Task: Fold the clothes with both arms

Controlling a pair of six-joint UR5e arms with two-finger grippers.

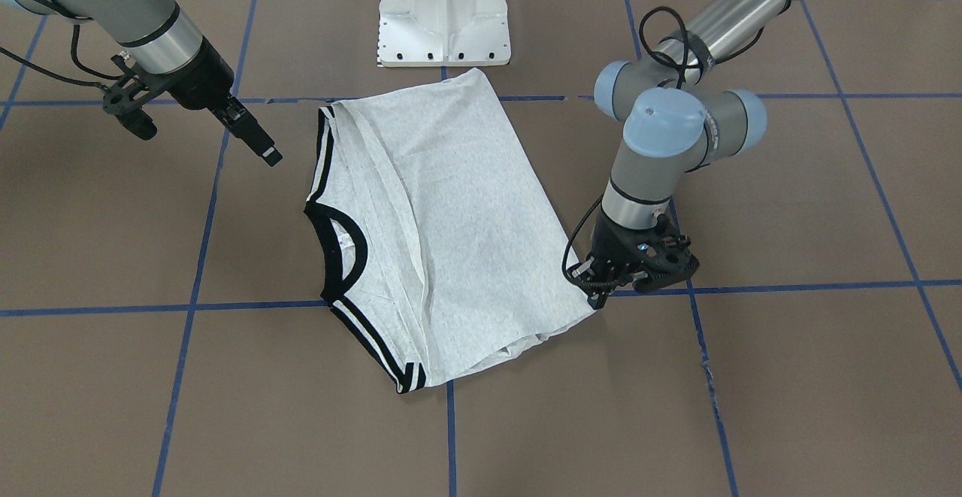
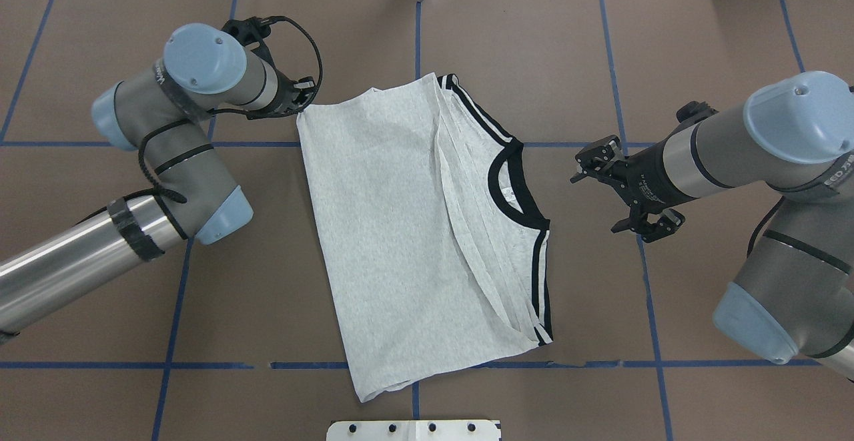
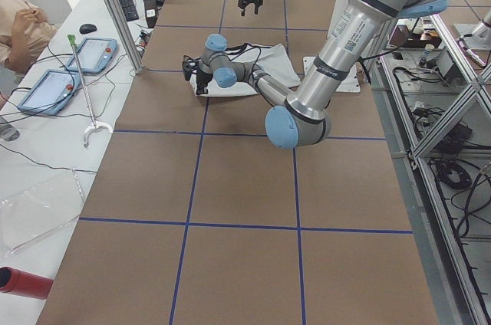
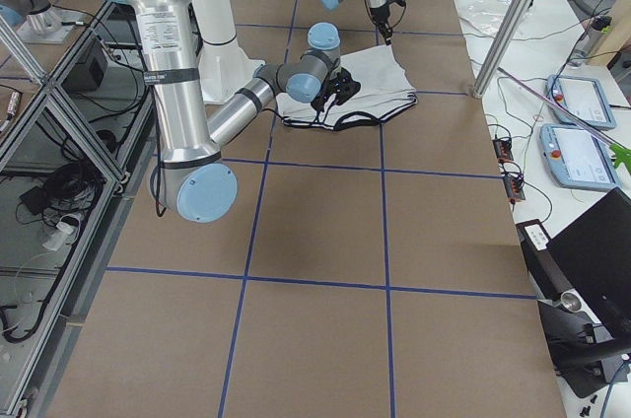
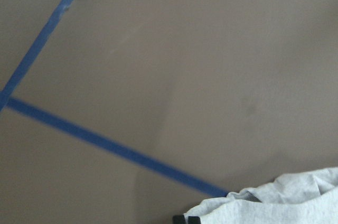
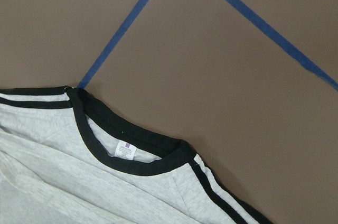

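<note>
On table [image 2: 467, 27], shirt [image 2: 400, 227] sleeves folded in; final fold remaining; left gripper [image 1: 600, 298] at shirt corner, closure unclear; right gripper [image 2: 604, 193] open, empty.

The surface [image 2: 667, 41] is covered in plain brown sheeting, divided into large squares by blue tape lines [image 2: 418, 47]. A light grey T-shirt [image 2: 393, 227] lies directly on it near the middle, folded to a rough rectangle and covering two crossings of the lines. Its black collar and black-striped sleeve cuffs lie along the edge toward the robot's right. A white pedestal base [image 1: 443, 16] stands on the surface, with one corner of the shirt just beside it
</note>
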